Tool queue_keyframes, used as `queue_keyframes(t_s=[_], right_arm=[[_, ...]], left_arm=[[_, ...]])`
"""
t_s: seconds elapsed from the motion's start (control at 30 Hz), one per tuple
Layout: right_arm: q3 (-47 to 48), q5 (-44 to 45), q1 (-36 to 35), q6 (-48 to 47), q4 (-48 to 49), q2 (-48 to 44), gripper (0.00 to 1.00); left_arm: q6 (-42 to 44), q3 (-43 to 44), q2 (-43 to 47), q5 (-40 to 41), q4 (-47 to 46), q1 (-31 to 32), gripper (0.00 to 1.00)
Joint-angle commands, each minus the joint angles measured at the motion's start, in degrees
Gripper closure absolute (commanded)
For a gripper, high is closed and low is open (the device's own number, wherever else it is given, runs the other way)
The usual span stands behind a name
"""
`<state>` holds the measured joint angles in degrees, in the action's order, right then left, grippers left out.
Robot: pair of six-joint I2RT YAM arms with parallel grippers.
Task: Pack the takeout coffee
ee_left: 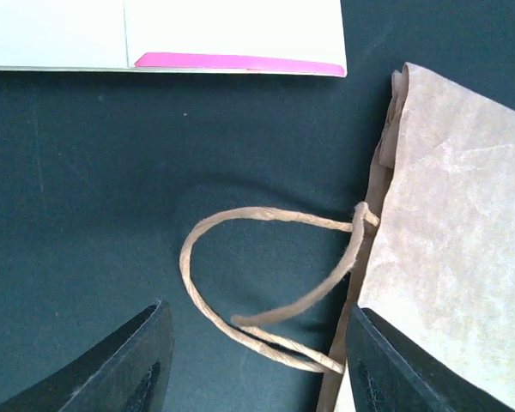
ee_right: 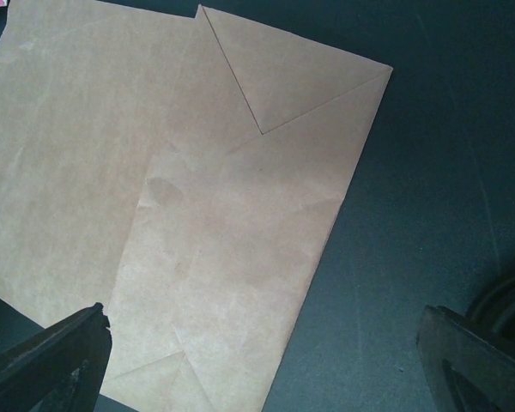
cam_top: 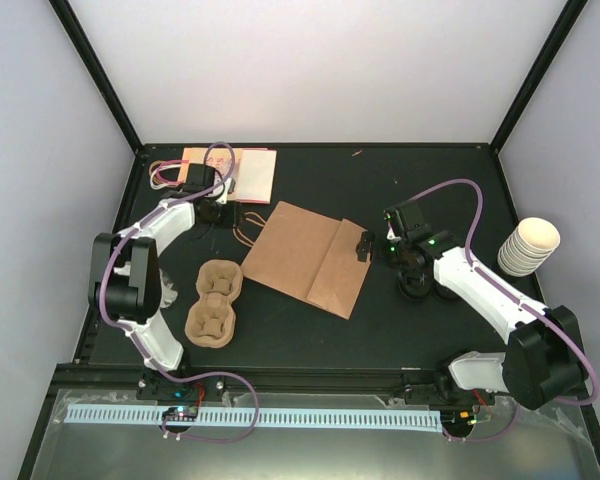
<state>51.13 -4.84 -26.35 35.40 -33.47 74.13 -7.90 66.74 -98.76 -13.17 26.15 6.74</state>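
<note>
At the far left of the table (cam_top: 420, 180) lies a flat white-and-pink paper item (cam_top: 235, 170); just in front of it our left gripper (ee_left: 259, 313) hangs low over the twine handle (ee_left: 249, 211) of the brown paper bag (cam_top: 305, 255). Its 2 fingers stand partly apart, 1 on each side of the loop; they have hold of nothing, since the cord lies slack on the table between them. Nearer us the pulp cup trays (cam_top: 212, 300) sit together, just beside the bag's left edge but apart from it.

The bag lies flat and folded in the middle; its long axis runs from the mouth and handles at the upper left to the folded bottom at the lower right. So the left arm is the nearer one to the mouth; we judge the step in hand to be taking the handle so the bag can be raised and opened.

Our right gripper (ee_right: 264, 316) hovers over the bag's bottom end, fingers spread wide and empty. We cannot pick out the coffee cup for certain. A dark round shape (cam_top: 415, 286) under the right forearm, right of the bag, may be its lid; if so, it lies nearest the right arm and well apart from the bag's mouth. At the far right edge stands a stack of lidless cups (cam_top: 528, 245).
</note>
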Motion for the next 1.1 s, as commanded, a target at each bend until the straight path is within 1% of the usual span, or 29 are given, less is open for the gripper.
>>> queue_keyframes(t_s=[0.0,0.1,0.2,0.23,0.33,0.43,0.5,0.53,0.6,0.63,0.77,0.93,1.07], right_arm=[[0.35,-0.16,-0.28,-0.98,-0.7,-0.39,0.0],[0.38,0.0,-0.28,-1.28,-1.02,-0.4,0.0],[0.59,0.0,-0.29,-1.47,-1.42,-0.34,0.0],[0.63,0.01,-0.28,-1.47,-1.5,-0.38,0.0],[0.64,-0.07,-0.29,-1.3,-1.54,-0.38,0.0],[0.63,-0.16,-0.33,-1.12,-1.54,-0.38,0.0],[0.56,-0.25,-0.23,-1.02,-1.51,-0.3,0.0],[0.55,-0.33,-0.33,-1.07,-1.57,-0.38,0.0],[0.4,-0.26,-0.3,-1.12,-1.66,-0.46,0.0],[0.33,-0.28,-0.3,-1.16,-1.72,-0.47,0.0],[0.07,-0.02,-0.26,-1.21,-2.01,-0.72,0.0],[-0.71,-0.92,-0.28,-1.02,-1.22,-1.08,0.0],[-1.13,-2.43,-0.28,-0.7,0.15,-0.77,0.0]], left_arm=[[4.41,3.88,-2.29,-0.98,2.1,0.11,0.43],[4.86,5.65,-4.57,-0.61,2.39,0.48,0.43],[5.38,8.43,-7.36,1.76,4.57,1.06,0.44],[5.51,9.66,-8.43,2.58,5.28,1.22,0.46],[5.87,12.34,-10.91,3.73,7.89,1.37,0.55],[6.09,12.65,-11.45,3.12,7.7,1.35,0.67],[6.46,12.54,-11.39,1.73,7.34,1.34,0.72],[6.86,12.56,-11.36,0.58,7.29,1.42,0.77],[7.17,13.06,-11.17,-0.57,7.74,1.64,0.93],[6.97,13.14,-10.84,-0.38,8.15,1.84,0.98],[5.19,12.15,-7.64,1.79,8.97,2.67,0.99],[2.25,11.86,-3.3,4.67,13.45,5.06,0.99],[0.6,11.13,0.34,5.39,16.74,6.92,0.99]])
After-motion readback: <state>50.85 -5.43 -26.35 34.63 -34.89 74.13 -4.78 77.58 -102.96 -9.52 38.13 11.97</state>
